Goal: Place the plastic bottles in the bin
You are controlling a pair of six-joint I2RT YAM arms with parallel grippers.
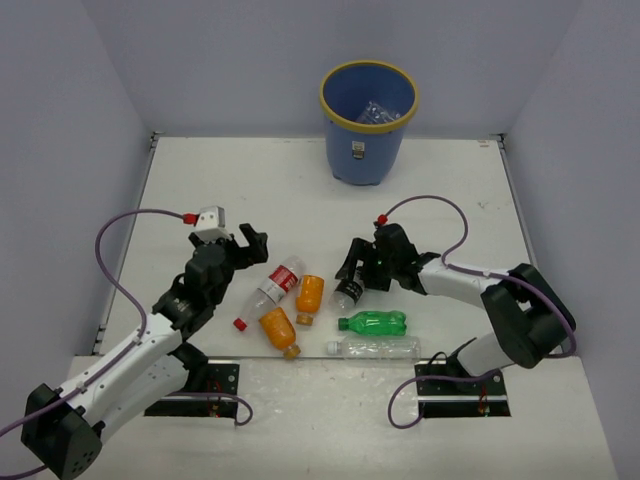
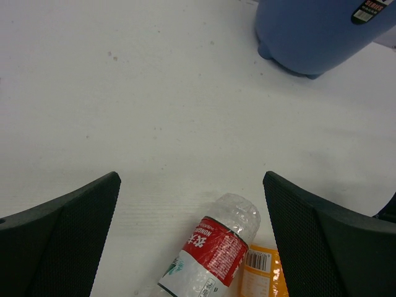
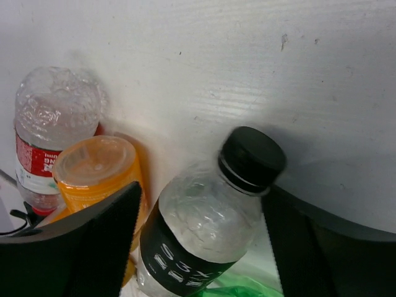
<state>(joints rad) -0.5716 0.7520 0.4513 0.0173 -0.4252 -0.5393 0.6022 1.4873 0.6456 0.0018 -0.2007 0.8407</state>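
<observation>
The blue bin (image 1: pixel 368 150) with a yellow rim stands at the table's far middle, and a clear bottle (image 1: pixel 378 112) lies inside it. Several bottles lie on the table near the arms: a red-labelled clear one (image 1: pixel 272 290), two orange ones (image 1: pixel 310 293) (image 1: pixel 278 330), a black-labelled one (image 1: pixel 350 290), a green one (image 1: pixel 372 322) and a plain clear one (image 1: pixel 375 347). My left gripper (image 1: pixel 245 245) is open and empty, just behind the red-labelled bottle (image 2: pixel 213 247). My right gripper (image 1: pixel 355 265) is open, and the black-labelled bottle (image 3: pixel 198 235) lies between its jaws.
White walls close in the table on the left, the back and the right. In the left wrist view the bin's base (image 2: pixel 322 31) is far ahead on the right. In the right wrist view an orange bottle (image 3: pixel 99 170) lies just left of the jaws.
</observation>
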